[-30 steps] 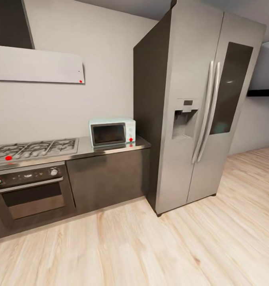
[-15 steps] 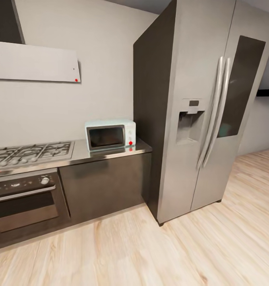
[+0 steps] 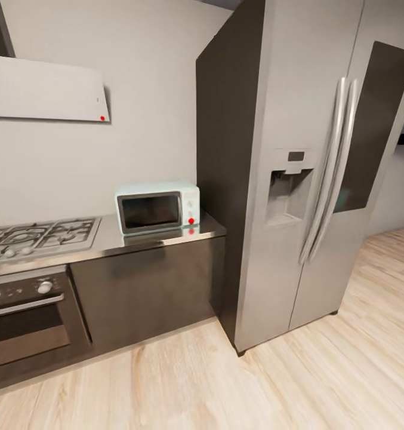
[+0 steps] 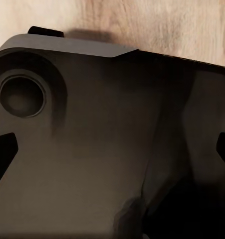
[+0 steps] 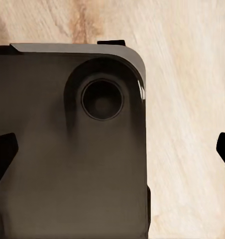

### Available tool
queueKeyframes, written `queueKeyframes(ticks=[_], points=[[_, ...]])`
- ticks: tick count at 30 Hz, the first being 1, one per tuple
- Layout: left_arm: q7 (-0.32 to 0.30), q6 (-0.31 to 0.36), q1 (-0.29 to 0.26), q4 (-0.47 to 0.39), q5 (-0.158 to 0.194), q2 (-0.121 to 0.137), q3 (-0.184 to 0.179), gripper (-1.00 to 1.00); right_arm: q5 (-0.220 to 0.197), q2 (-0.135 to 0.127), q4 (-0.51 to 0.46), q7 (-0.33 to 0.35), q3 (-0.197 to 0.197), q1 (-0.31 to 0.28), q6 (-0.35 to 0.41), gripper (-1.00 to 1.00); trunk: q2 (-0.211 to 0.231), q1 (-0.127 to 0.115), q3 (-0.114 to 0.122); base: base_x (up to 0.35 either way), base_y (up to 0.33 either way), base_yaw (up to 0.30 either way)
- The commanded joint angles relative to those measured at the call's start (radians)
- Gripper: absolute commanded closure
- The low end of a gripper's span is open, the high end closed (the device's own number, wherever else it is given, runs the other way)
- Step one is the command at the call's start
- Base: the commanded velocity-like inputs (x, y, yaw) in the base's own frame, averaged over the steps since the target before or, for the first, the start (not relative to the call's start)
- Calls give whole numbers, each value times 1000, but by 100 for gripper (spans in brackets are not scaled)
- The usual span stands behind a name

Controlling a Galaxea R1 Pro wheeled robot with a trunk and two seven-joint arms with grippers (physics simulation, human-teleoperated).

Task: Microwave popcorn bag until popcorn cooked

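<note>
So we're in the kitchen (image 3: 136, 149), looking at the microwave (image 3: 157, 207) sitting left of centre in the head view. It's on the countertop (image 3: 166, 235), right at the slab's right-hand end, just beside the dark side of the big steel fridge (image 3: 297, 179). Its long axis runs left-right along the wall, and the dark glass door faces out toward us, shut, with the cream knob panel on its right side. The gas hob (image 3: 40, 236) is at the left edge, with the oven (image 3: 28, 322) under it and the white hood (image 3: 46, 89) upper left.

Both wrist views show the robot's dark base (image 4: 92, 149) over the pale wood floor (image 5: 192, 99). The left gripper (image 4: 112, 152) and right gripper (image 5: 112, 152) both have their fingertips wide apart at opposite frame edges, nothing between them.
</note>
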Motion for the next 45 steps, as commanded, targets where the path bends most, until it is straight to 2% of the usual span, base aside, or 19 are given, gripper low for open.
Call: queueKeyframes(ticks=[1,13,45], points=[[0,2,0,-2,7,0,1,-100,-4,0,2,0,-1,-1,-5,-100,0,1,-1,303,-187,0],[0,1,0,-4,6,0,3,-100,-5,0,2,0,-2,-1,-7,-100,0,1,-1,286,-155,37],[1,1,0,-14,6,-5,5,-100,-5,-1,2,0,-2,-1,-7,-100,0,1,-1,6,-2,267]])
